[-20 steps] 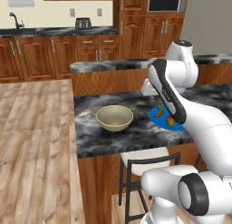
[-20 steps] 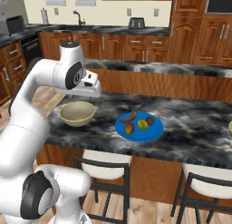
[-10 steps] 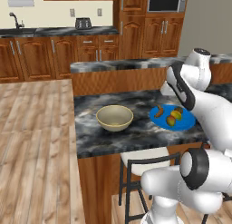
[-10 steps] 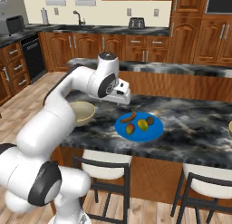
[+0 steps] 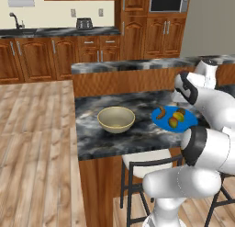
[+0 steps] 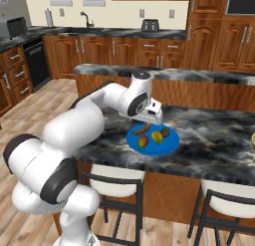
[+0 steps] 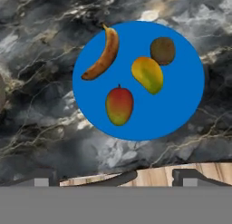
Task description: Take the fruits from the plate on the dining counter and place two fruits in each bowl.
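On the marbled dining counter [image 6: 214, 135] lies the blue plate [image 7: 181, 98] with all the fruits on it: a brown banana [image 7: 103, 54], an orange-green fruit [image 7: 119, 105], a yellow-green one [image 7: 147, 74] and a dark brown ball [image 7: 162, 50]. My gripper [image 6: 149, 121] hangs a little above the plate's [image 6: 159, 148] far left side, open and empty; in the hand view its tips [image 7: 115, 180] stand wide apart. One cream bowl [image 5: 116, 119] stands empty to the left of the plate [image 5: 188, 125]. The other bowl [image 6: 253, 140] just peeks in at the right edge.
Stools [image 6: 117, 178] [image 6: 224, 200] stand under the counter's front edge. A raised ledge [image 6: 199, 75] runs along the far side of the counter. Wooden floor [image 5: 32, 143] lies to the left, kitchen cabinets behind.
The arm has swung right, from above the near bowl to over the blue plate. Bowl, plate and fruits have not moved.
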